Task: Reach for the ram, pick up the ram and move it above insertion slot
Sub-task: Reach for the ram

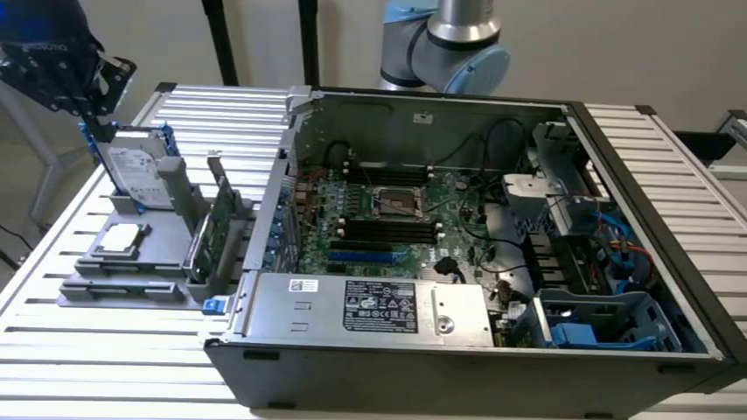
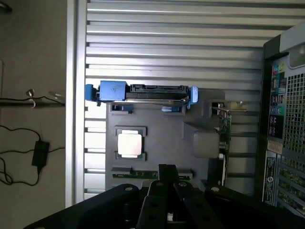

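The ram (image 2: 138,173) is a thin green stick lying edge-up in a slot of the grey holder tray (image 2: 157,129), at the tray's end nearest the wrist camera. My gripper (image 2: 167,171) is shut with nothing between its fingers, and its dark tip lines up over the middle of the ram. In the exterior view the gripper (image 1: 82,103) hangs high above the tray (image 1: 140,262), at the far left. The black memory slots (image 1: 386,229) lie on the motherboard inside the open computer case (image 1: 467,350).
The tray also carries an upright hard drive in a blue caddy (image 1: 135,171), a square silver processor (image 1: 121,238) and a green card with a metal bracket (image 1: 216,232). The case's tall wall (image 1: 280,184) stands between tray and motherboard. A ribbed aluminium table (image 1: 70,350) lies underneath.
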{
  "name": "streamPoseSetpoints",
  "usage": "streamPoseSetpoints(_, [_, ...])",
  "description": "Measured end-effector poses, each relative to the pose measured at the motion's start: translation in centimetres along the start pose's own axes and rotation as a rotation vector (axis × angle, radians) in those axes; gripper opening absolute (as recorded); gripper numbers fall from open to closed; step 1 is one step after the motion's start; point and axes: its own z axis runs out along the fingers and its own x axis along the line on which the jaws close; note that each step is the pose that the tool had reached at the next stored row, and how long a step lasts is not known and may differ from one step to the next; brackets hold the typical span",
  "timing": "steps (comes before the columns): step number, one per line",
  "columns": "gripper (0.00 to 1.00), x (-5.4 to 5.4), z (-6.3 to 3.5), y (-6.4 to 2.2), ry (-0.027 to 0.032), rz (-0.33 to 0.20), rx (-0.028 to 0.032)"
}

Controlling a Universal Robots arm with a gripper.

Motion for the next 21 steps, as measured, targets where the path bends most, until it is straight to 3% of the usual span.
streamPoseSetpoints(12, [0.11, 0.2, -0.13, -5.32, 0.0001, 0.000, 0.0002])
streamPoseSetpoints(21, [0.11, 0.3, 0.03, -9.00, 0.0001, 0.000, 0.0087])
